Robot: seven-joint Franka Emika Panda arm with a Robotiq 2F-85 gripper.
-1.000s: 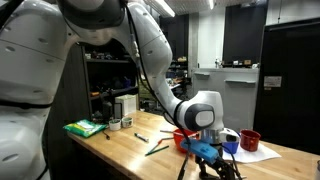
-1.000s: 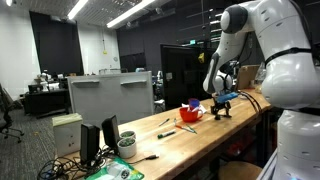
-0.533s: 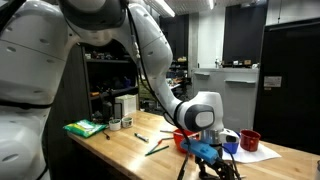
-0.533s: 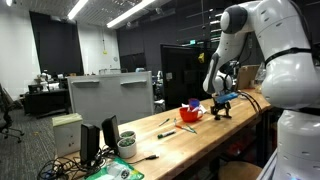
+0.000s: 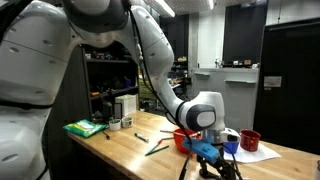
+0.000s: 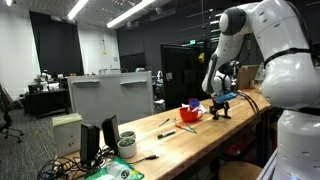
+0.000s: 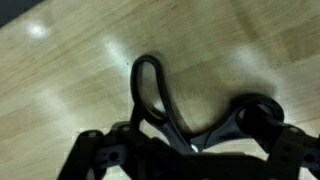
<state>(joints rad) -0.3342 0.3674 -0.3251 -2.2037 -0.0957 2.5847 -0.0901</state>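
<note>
Blk tool handle (image 7: pixel 137 85); lt wood table (image 7: pixel 60 90); red bowl (image 5: pixel 180 135), red cup (image 5: pixel 250 139); grn pack (image 5: pixel 85 128).

Exterior views share the table (image 5: pixel 118 152) (wrist looks down)

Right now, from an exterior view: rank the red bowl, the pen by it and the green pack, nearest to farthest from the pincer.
In an exterior view, from the pincer:
1. red bowl, right beside it on the bench.
2. pen, mid-bench, just past the bowl.
3. green pack, at the far end, by the potted plant.
</note>
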